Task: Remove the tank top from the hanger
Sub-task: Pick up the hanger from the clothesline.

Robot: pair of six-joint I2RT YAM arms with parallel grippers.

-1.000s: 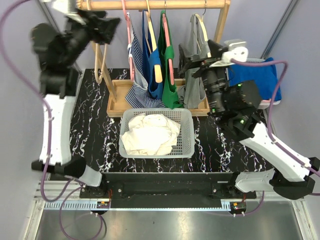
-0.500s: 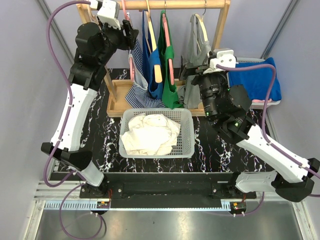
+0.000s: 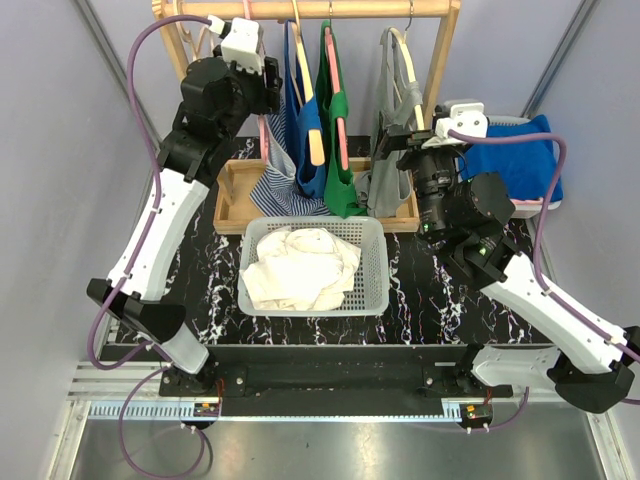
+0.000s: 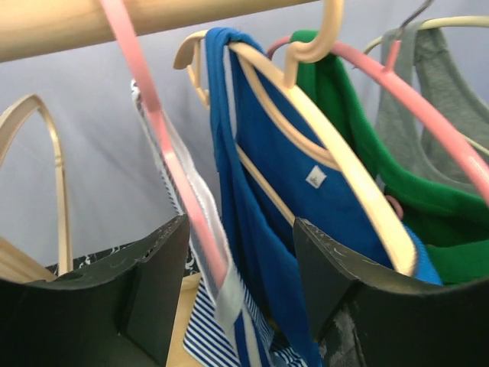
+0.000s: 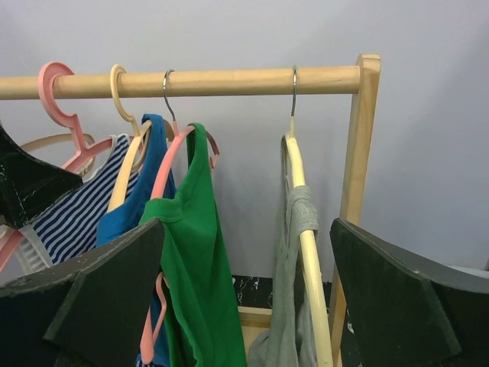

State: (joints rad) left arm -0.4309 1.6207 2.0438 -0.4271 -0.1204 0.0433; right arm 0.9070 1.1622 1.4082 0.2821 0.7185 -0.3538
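Observation:
Several tank tops hang on a wooden rail (image 3: 330,10): striped (image 3: 280,185) on a pink hanger (image 4: 164,145), blue (image 3: 308,150), green (image 3: 340,180) and grey (image 3: 385,185). My left gripper (image 3: 262,85) is high at the rail's left, open. The pink hanger's arm and the striped top's strap (image 4: 218,306) pass between its jaws (image 4: 241,267), nearer the left finger. My right gripper (image 3: 395,140) is open around the grey top (image 5: 294,306) on its cream hanger (image 5: 306,229), with a clear gap on the left side only.
A white basket (image 3: 375,270) holding pale cloth (image 3: 300,265) stands in front of the rack's wooden base (image 3: 232,205). A blue cloth (image 3: 510,155) lies at the right. Empty wooden hangers (image 4: 46,153) hang at the rail's left end. The rack post (image 5: 359,191) stands right of the grey top.
My left arm has swung in from the far left to the pink hanger, its jaws now around it. The right gripper has shifted slightly right, still open.

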